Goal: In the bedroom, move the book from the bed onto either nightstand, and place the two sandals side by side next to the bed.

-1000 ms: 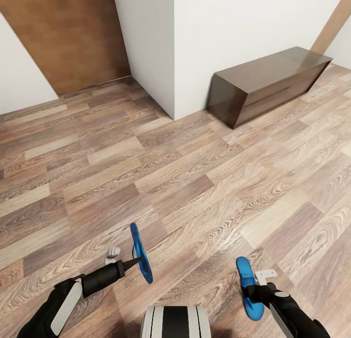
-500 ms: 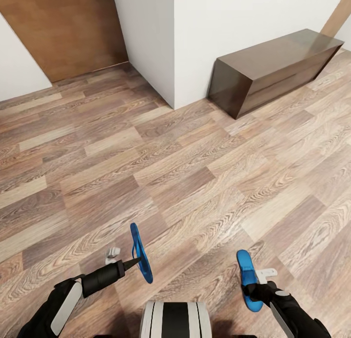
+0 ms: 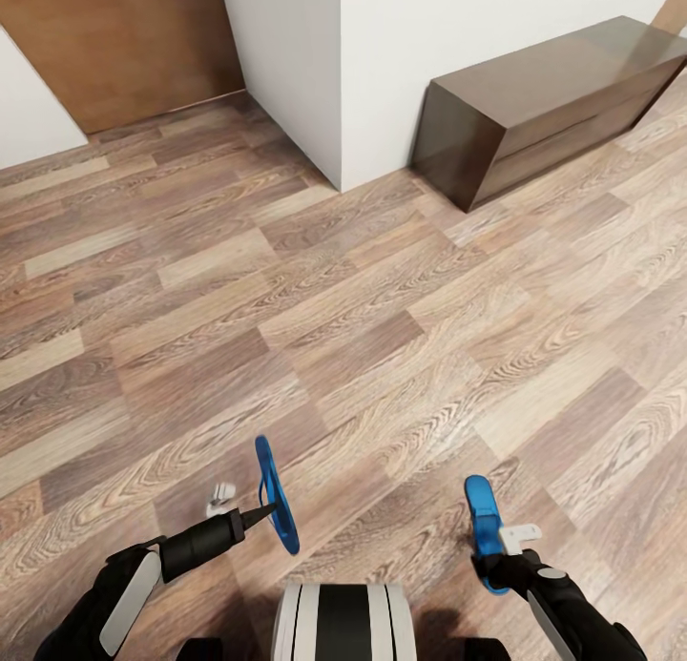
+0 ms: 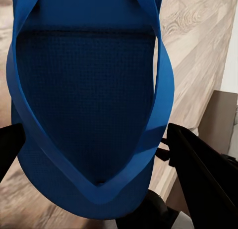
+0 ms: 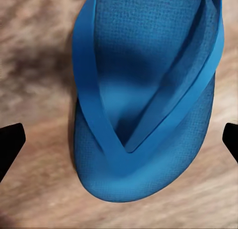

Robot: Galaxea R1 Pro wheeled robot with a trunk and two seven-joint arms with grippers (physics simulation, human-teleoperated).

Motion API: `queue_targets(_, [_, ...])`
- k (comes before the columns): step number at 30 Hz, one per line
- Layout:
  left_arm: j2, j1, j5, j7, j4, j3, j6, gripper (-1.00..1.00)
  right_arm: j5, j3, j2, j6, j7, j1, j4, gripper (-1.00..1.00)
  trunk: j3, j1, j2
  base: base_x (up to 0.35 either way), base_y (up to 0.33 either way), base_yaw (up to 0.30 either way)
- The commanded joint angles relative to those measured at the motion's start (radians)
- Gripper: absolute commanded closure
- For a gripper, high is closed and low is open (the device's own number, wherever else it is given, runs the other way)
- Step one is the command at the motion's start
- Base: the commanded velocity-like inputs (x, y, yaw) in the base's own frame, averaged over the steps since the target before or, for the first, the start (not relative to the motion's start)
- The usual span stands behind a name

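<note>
Sandals of bright blue, thin-soled rubber are at both hands, only one gripped: the left gripper (image 3: 250,506) is clamped on one flat flip-flop (image 3: 275,495) held on edge at lower centre, and the right gripper (image 3: 504,553) is open around the other (image 3: 482,526) at lower right. One is carried above and one lies on matte wood-plank floor (image 3: 363,337), so placing is judged pending. A long, glossy dark brown bench (image 3: 553,103) stands at upper right against a smooth white wall (image 3: 458,31).
</note>
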Motion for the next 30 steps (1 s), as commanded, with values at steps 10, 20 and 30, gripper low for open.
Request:
queue_targets(10, [0.000,0.000,0.006,0.000,0.000,-0.002,0.006,1.00,-0.007,0.004,-0.002,0.005,0.000,0.000,-0.003,-1.00,-0.005,0.000,0.000,0.000,0.000,0.000])
queue_targets(20, [0.000,0.000,0.006,-0.001,0.000,0.000,0.006,1.00,-0.007,0.005,-0.002,0.005,0.000,0.000,-0.004,-1.00,-0.005,0.000,0.000,0.084,-0.024,0.000])
queue_targets(30, [0.000,0.000,0.006,0.000,0.000,-0.001,0.005,1.00,-0.007,0.005,-0.002,0.005,0.000,0.000,-0.004,-1.00,-0.005,0.000,0.000,0.115,-0.001,0.000])
